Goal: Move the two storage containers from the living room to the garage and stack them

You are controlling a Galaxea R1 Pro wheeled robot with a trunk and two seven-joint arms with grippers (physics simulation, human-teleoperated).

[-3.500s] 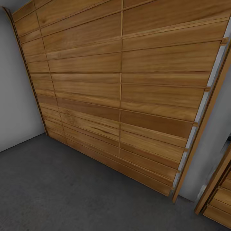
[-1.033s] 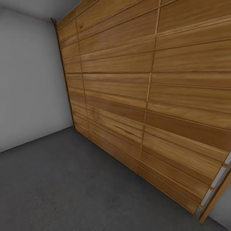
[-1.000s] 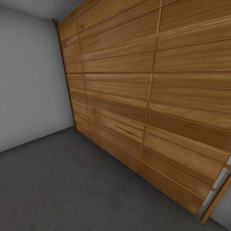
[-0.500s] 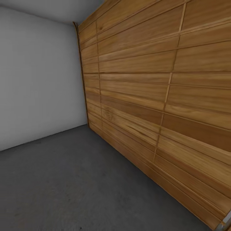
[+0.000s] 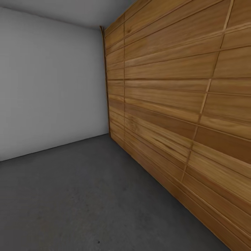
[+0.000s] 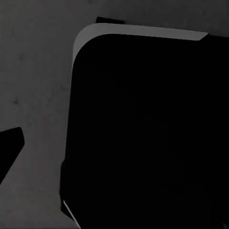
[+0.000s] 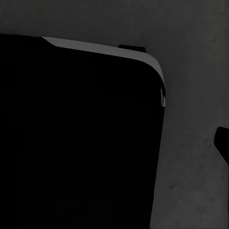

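Observation:
I am in the garage. The dark grey concrete floor (image 5: 87,198) spreads across the lower part of the head view. The two storage containers and the living room are out of view. In the left wrist view a dark fingertip (image 6: 8,150) pokes in at the picture's edge over the floor (image 6: 38,90). The right wrist view has a similar dark fingertip (image 7: 222,143) at its edge above the floor (image 7: 191,71). Neither view lets me tell whether the jaws are open or shut.
A wide wood-slat door (image 5: 174,101) runs along the right and meets a plain white wall (image 5: 52,87) in the far corner. A large black rounded part of the robot's body (image 6: 148,133) (image 7: 76,138) blocks much of each wrist view.
The camera has turned left. The slat door has slid to the right of the picture, its right frame has left view, and more white wall shows.

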